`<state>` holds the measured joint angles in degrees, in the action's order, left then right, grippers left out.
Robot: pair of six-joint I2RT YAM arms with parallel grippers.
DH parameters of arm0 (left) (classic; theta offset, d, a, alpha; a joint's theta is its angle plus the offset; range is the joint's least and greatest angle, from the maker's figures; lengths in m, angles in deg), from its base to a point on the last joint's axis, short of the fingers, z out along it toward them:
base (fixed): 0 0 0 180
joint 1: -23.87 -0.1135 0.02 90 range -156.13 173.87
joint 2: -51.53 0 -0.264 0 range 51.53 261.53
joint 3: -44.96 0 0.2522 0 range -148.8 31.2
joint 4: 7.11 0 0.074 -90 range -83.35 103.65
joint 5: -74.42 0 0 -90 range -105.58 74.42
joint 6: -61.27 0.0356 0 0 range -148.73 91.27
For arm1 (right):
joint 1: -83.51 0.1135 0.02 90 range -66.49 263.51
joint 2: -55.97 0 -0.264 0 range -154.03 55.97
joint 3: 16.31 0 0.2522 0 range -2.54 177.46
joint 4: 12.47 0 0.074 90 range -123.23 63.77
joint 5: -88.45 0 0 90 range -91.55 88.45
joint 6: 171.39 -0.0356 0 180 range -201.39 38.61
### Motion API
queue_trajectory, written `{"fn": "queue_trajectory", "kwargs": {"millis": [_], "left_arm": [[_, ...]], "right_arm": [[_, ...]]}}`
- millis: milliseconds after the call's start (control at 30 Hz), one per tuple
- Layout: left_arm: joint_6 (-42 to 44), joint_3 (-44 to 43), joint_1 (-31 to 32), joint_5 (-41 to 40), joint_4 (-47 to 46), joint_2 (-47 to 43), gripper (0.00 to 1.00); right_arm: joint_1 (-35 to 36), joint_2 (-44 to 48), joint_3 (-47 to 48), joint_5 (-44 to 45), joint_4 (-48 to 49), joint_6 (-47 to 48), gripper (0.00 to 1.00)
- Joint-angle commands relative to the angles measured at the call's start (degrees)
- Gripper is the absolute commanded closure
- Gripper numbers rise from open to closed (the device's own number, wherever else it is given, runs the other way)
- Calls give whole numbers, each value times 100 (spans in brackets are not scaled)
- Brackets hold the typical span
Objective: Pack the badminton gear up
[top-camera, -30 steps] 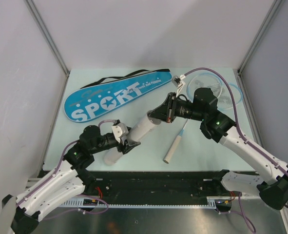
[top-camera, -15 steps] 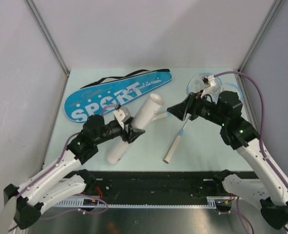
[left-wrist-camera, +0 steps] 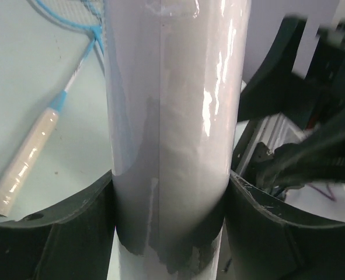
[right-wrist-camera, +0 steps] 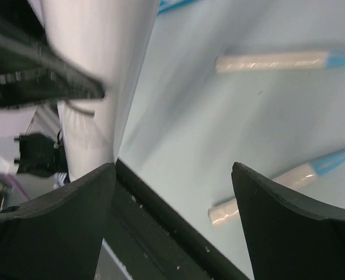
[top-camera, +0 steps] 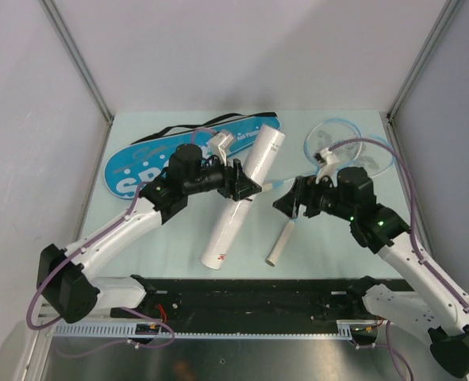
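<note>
My left gripper (top-camera: pixel 246 181) is shut on the long white tube (top-camera: pixel 226 234), which slants from the near middle of the table up toward the far side. In the left wrist view the tube (left-wrist-camera: pixel 172 105) fills the gap between both jaws. My right gripper (top-camera: pixel 284 202) stands open just right of the tube, with nothing in it. Two light-blue rackets lie on the right, their heads (top-camera: pixel 335 136) at the far right and one white handle (top-camera: pixel 279 244) near the front. The right wrist view shows the tube (right-wrist-camera: pixel 102 70) and both handles (right-wrist-camera: pixel 271 61). The blue "SPORT" cover (top-camera: pixel 135 168) lies far left, partly behind my left arm.
A black rail (top-camera: pixel 258 290) runs along the table's near edge. Grey walls with metal posts close in the left, right and far sides. The cover's black strap (top-camera: pixel 178 129) lies along its far edge.
My right gripper has opened and drawn back to the right, away from the tube's top end. My left arm has swung the tube further from me, and it now stands steeper.
</note>
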<state>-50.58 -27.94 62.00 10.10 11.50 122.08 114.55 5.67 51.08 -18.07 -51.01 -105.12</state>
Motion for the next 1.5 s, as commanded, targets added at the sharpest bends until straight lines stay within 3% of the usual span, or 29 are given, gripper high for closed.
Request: {"fn": "queue_trajectory", "kwargs": {"millis": [0, 167, 367, 567, 700, 1067, 1167, 1267, 1367, 1400, 1467], "left_arm": [[-1049, -441, -165, 299, -89, 214, 82], [-1682, -415, -244, -193, -97, 249, 80], [-2209, -257, -245, -729, -106, 206, 78], [-2596, 59, -236, -1266, -325, -14, 77], [-2999, 420, -218, -1301, -1097, -93, 75], [-3036, 482, -130, -1354, -1328, -58, 70], [-3063, 499, -122, -1302, -1398, -58, 68], [-2984, 499, -122, -1240, -1416, -76, 61], [-2799, 534, -122, -1196, -1433, -120, 45], [-2720, 543, -122, -1187, -1433, -163, 35], [-2650, 596, -122, -1187, -1442, -207, 27]], "right_arm": [[453, 91, -624, -721, 1245, -360, 13], [1454, -311, -1056, -538, 2606, -720, 7], [1808, -1059, -1065, -371, 3453, -1353, 3], [1879, -1332, -1135, -2, 3848, -1924, 3], [1879, -1596, -1144, 122, 4129, -2486, 5], [1694, -1956, -1258, 184, 4209, -3120, 13], [1615, -1975, -1311, 166, 4253, -3208, 20], [1589, -1904, -1424, 253, 4288, -3252, 28], [1475, -1738, -1574, 332, 4332, -3323, 46], [1405, -1641, -1618, 368, 4341, -3358, 57], [1290, -1501, -1784, 491, 4332, -3402, 60]]}}
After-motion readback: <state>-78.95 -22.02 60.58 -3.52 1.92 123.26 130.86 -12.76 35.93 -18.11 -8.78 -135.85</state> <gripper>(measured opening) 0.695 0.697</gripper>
